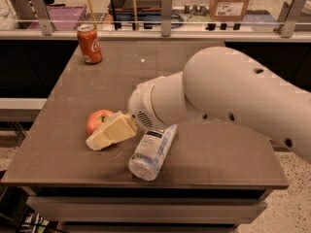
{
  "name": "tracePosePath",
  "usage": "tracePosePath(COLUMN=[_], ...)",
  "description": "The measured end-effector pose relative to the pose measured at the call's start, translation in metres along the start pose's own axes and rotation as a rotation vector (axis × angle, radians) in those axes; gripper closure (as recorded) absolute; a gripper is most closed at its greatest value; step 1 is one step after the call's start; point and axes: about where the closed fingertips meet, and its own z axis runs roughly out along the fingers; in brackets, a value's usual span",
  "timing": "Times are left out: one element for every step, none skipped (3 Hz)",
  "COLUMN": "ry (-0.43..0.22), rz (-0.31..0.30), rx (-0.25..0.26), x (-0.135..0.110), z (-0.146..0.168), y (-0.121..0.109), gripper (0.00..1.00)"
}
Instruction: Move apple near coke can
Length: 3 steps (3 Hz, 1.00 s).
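Apple (97, 120) near left edge of table (58, 164), end effector (99, 139) beside it, grip unclear; coke can (90, 43) well apart

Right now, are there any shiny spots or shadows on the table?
Camera view: a tiny bright glint shows on the table, right of the coke can. Camera view: soft shadows lie under the bottle and under the gripper, which sits low beside the apple. Camera view: the arm looks brightest on top.
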Motion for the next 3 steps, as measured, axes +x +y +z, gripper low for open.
tracePosePath(ry=[-0.003,-0.010,-0.021], rz=[-0.004,-0.009,-0.017], rx=[-0.006,0.011,0.047], x=[0.001,0.005,0.009], z=[0.013,0.027,0.038], y=[0.007,0.009,0.004], gripper=[0.00,0.00,0.00])
